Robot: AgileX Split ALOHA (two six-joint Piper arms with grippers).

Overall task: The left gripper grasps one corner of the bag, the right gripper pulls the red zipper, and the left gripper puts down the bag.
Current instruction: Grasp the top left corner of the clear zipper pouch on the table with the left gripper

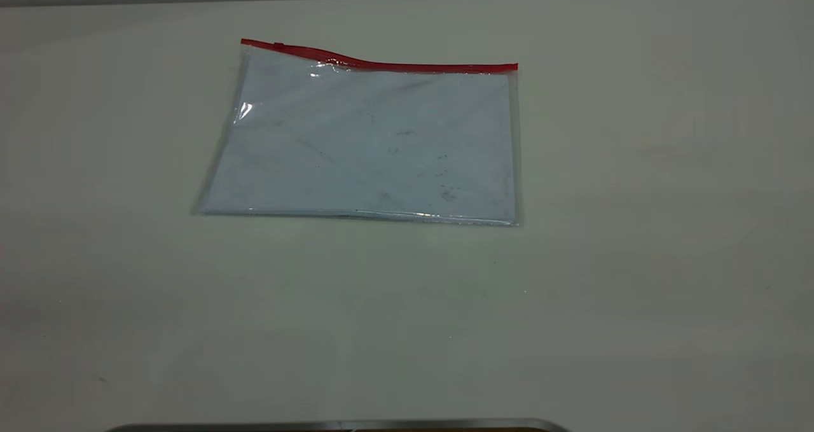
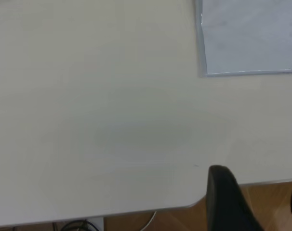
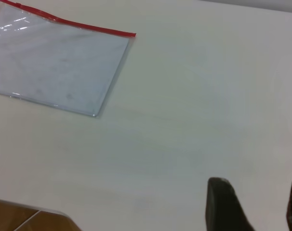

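Left gripper (image 2: 254,202): not in the exterior view; its wrist view shows two dark fingers (image 2: 228,197) with a wide gap between them, so spread and holding nothing. It hangs over the table's rounded corner, wood floor visible beyond the edge.
Right gripper (image 3: 254,204): likewise outside the exterior view; two dark fingers (image 3: 225,204) stand apart, empty, above bare table (image 1: 636,260) well away from the bag.
Bag (image 1: 362,139): lies flat on the table, toward the far edge and slightly on the left arm's side of centre; nothing touches it. White scuffed sheets show through the clear plastic.
Bag axis: long axis runs roughly parallel to the table's far edge; the near long edge faces the camera.
Red zipper (image 1: 381,62): along the far long edge, wavy and slightly raised near the left end. A small darker bump near the far-left corner is probably the slider tab (image 1: 278,46); too small to be certain.
Task status (judgement): not yet begun; the corner grasp comes first.
Risk 1: bag lies flush on the table, so fingers may slide over the corner and push the bag instead of pinching it.
Risk 2: a weak corner hold would let the whole bag drag when the zipper is pulled.
Risk 3: the slider is small; the right gripper could close on the strip alone.
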